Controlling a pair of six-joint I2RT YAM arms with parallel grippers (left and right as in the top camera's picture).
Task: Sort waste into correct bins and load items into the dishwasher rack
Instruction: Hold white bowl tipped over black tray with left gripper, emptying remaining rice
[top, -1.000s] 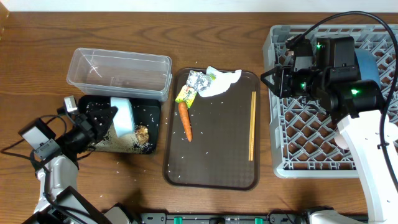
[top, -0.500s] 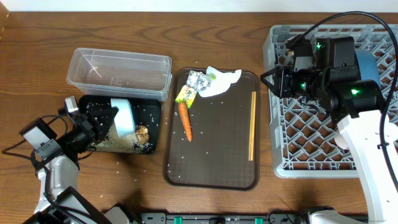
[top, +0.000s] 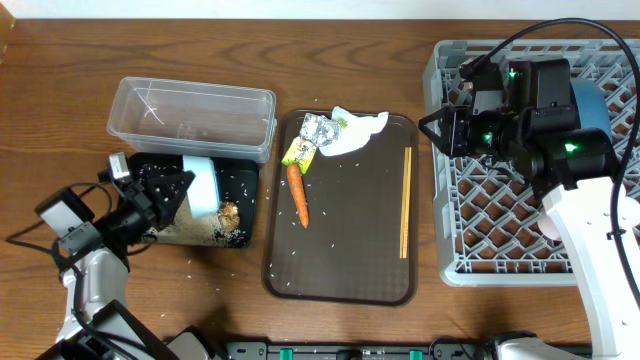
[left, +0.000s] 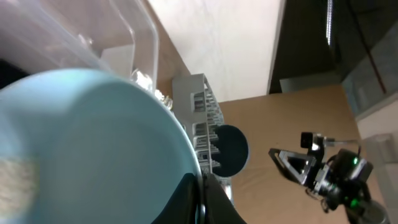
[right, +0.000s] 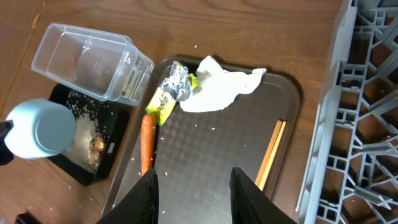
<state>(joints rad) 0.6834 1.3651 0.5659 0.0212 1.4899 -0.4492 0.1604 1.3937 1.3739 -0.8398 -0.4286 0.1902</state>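
Note:
My left gripper (top: 172, 190) is shut on the rim of the light blue cup (top: 201, 183), holding it tipped over the black tray (top: 246, 198); the fingers (left: 203, 193) pinch the cup's wall (left: 93, 149). White rice (top: 190, 232) and a brown food lump (top: 229, 213) lie in that tray. The clear tub (top: 190, 118) stands behind it. My right gripper (right: 196, 199) is open, facing the brown serving tray (top: 350, 250), nothing between its fingers. On the serving tray lie the carrot (top: 298, 195), foil (top: 318, 128), a yellow-green wrapper (top: 298, 152), crumpled paper (top: 358, 133) and the chopsticks (top: 406, 200).
The grey dishwasher rack (top: 500, 230) fills the right side, with a blue plate (top: 590, 100) standing in it, mostly hidden by my right arm. Loose rice grains are scattered on the serving tray and on the wood near the black tray.
My left gripper has shifted slightly to the right, carrying the cup with it. The right arm has not moved.

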